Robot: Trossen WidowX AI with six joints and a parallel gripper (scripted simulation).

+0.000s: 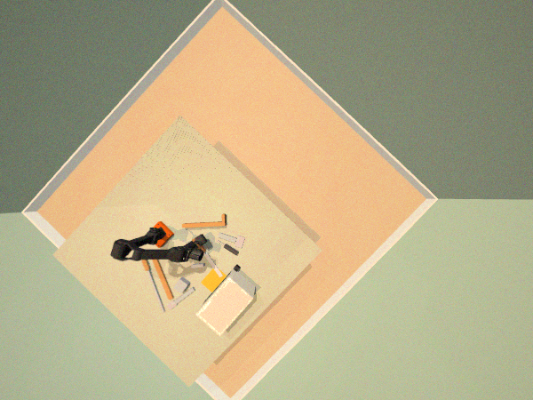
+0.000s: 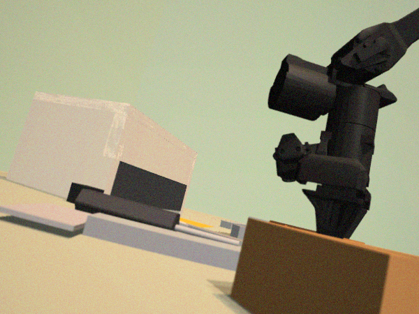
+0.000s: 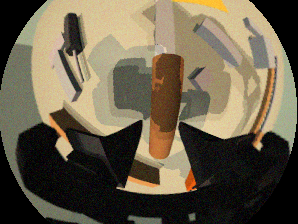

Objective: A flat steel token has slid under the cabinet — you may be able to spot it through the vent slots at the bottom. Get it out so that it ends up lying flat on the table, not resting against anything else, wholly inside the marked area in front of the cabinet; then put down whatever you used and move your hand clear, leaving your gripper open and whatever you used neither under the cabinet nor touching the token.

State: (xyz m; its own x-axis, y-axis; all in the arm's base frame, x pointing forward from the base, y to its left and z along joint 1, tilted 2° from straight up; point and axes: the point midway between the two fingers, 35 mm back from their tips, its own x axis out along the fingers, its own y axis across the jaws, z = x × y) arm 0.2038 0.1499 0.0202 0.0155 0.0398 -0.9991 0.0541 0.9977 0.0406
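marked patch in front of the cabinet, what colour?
Yellow-orange. The marked patch shows best in the top view, next to the cabinet.

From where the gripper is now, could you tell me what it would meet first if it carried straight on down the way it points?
The brown-handled tool lying directly beneath the gripper, between its opening fingers; the table lies just below it.

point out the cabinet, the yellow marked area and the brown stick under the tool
cabinet (image 1: 226, 306), top view, middle of its pale roof
yellow marked area (image 1: 212, 279), top view, its visible yellow surface
brown stick (image 3: 164, 106), wrist view, middle of its brown shaft
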